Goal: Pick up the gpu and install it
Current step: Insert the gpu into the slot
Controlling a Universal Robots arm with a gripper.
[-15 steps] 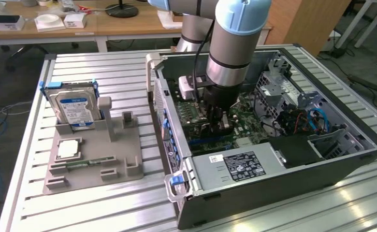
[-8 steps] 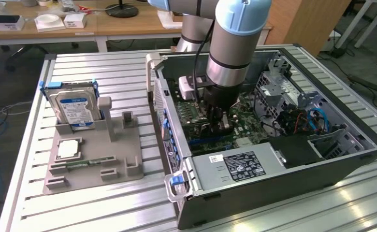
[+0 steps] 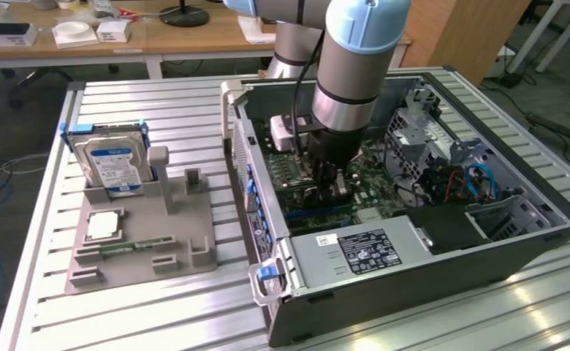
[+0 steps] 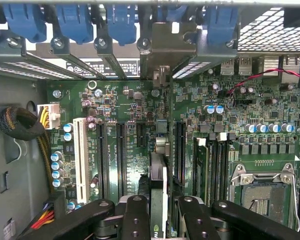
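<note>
Nearest the exterior camera, at about 6 o'clock of that picture, sits the computer case's (image 3: 402, 285) front corner, with the grey power supply (image 3: 363, 252) and its white-lettered label just inside. Further in, near the centre, the arm (image 3: 348, 73) reaches straight down into the open case, and the gripper (image 3: 332, 191) hangs low over the green motherboard (image 3: 310, 179). What it holds is hard to make out from here. Out at 9 o'clock, well apart from the case on the slatted table (image 3: 148, 99), a grey parts holder (image 3: 139, 256) carries an upright silver hard drive (image 3: 115, 167) with a blue label, a square CPU (image 3: 103, 225) lying flat, and a thin green RAM stick (image 3: 129, 248).

Closest to the wrist camera, at 6 o'clock of its picture, the gripper (image 4: 159, 220) shows as black fingers (image 4: 135, 215) on either side of the gpu (image 4: 158, 195), pinching it edge-on. The card runs from there toward 12 o'clock, standing upright over the motherboard (image 4: 125, 100) between two long black expansion slots, and its metal end bracket (image 4: 167, 55) meets the case's rear slot wall beneath the blue retaining clips (image 4: 122, 22). At 4 o'clock lies the bare CPU socket (image 4: 262, 192); at 9 o'clock, a bundle of sleeved cables (image 4: 20, 125).
</note>
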